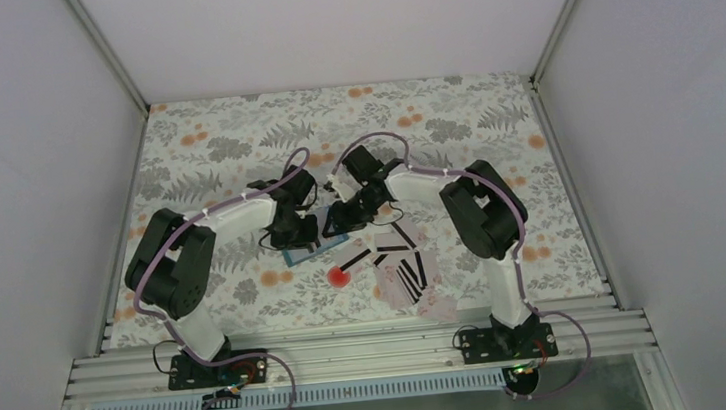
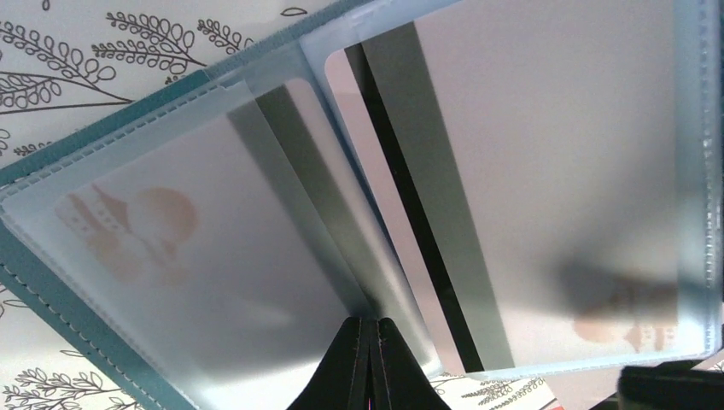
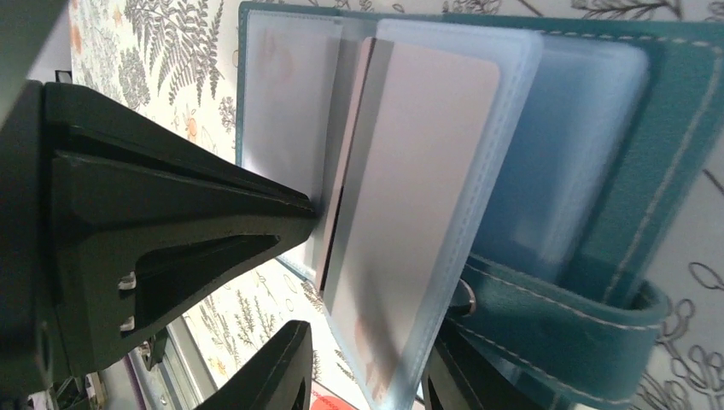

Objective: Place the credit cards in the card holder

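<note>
The blue card holder (image 1: 303, 253) lies open on the patterned table between both grippers. My left gripper (image 2: 369, 329) is shut on one of its frosted inner sleeves (image 2: 213, 256), near the spine. A pale card with a black stripe (image 2: 555, 154) sits inside the neighbouring sleeve. My right gripper (image 3: 367, 342) is open, its fingers standing either side of that raised sleeve and card (image 3: 418, 171). The teal cover with its closing tab (image 3: 674, 154) lies to the right of it. Several loose striped cards (image 1: 401, 272) are fanned out in front of the right arm.
A round red spot (image 1: 339, 277) sits on the table just in front of the holder. The left gripper's black body (image 3: 171, 213) crowds the left of the right wrist view. Grey walls enclose the table, and an aluminium rail (image 1: 353, 352) runs along its near edge.
</note>
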`<state>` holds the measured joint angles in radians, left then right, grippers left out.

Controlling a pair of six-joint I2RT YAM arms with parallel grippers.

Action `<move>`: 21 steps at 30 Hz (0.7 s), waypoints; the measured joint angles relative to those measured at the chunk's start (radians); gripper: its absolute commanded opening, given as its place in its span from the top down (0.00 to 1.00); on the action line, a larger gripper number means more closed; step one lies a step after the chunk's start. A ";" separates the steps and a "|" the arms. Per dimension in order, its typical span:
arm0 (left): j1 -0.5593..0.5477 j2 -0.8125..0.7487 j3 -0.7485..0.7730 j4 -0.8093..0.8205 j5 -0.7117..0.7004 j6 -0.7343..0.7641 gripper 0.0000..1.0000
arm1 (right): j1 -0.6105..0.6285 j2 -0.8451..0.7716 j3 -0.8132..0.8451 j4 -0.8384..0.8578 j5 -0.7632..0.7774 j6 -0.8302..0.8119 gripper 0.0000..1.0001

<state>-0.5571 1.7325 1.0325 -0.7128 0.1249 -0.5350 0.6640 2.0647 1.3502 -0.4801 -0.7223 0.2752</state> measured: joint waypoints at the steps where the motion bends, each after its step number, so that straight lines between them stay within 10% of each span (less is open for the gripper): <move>1: 0.000 -0.002 0.000 0.000 0.000 0.000 0.98 | 0.003 0.000 0.000 0.000 -0.001 0.000 0.67; 21: 0.004 -0.143 0.048 -0.087 -0.043 -0.046 0.98 | 0.031 -0.001 0.049 0.004 -0.056 0.010 0.67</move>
<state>-0.5533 1.5890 1.0801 -0.8001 0.0814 -0.5812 0.6949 2.0636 1.3994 -0.4759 -0.7780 0.2855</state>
